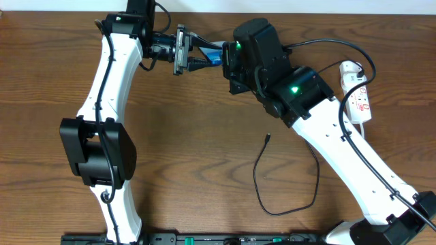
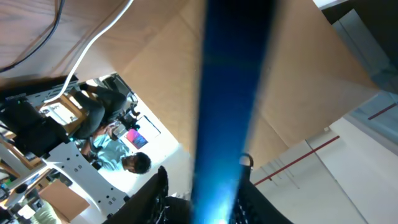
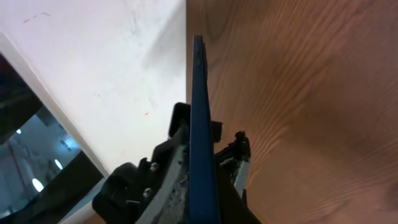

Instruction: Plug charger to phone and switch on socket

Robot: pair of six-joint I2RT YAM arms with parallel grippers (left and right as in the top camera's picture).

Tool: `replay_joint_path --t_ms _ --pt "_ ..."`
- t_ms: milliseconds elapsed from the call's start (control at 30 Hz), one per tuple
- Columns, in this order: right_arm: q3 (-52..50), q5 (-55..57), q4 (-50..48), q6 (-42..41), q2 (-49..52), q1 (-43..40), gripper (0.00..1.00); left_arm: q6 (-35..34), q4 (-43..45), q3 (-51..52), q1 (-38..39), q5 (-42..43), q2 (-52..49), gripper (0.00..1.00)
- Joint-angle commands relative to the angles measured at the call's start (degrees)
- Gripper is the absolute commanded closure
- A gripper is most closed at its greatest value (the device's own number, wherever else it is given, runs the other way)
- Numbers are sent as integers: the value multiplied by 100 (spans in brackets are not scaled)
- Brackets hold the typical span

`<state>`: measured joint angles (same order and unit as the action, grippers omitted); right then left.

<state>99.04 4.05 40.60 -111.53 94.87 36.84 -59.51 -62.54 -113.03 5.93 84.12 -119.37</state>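
The phone [image 1: 215,54], blue-screened, is held in the air at the table's far edge between my two grippers. My left gripper [image 1: 201,58] is closing on it from the left; in the left wrist view the blue phone [image 2: 230,93] runs up between the black fingers [image 2: 211,202]. My right gripper [image 1: 228,64] grips it from the right; in the right wrist view the phone [image 3: 199,112] stands edge-on between the jaws [image 3: 205,180]. The charger's black plug tip [image 1: 268,138] lies free on the table, its thin cable [image 1: 315,178] looping toward the front. The white socket [image 1: 359,99] lies at the right.
The wooden table [image 1: 191,150] ends just behind the phone. The right arm's white forearm [image 1: 340,143] crosses between the cable loop and the power strip. The left arm's black elbow [image 1: 99,150] stands at the left.
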Motion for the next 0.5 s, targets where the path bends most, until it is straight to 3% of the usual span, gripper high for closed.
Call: replay_joint_path --t_ms 0,467 --pt "144 28 -98 -70 -90 116 99 -66 2 -57 -13 74 63 68" --pt "144 201 -94 -66 -90 140 99 -61 2 -57 -13 70 63 72"
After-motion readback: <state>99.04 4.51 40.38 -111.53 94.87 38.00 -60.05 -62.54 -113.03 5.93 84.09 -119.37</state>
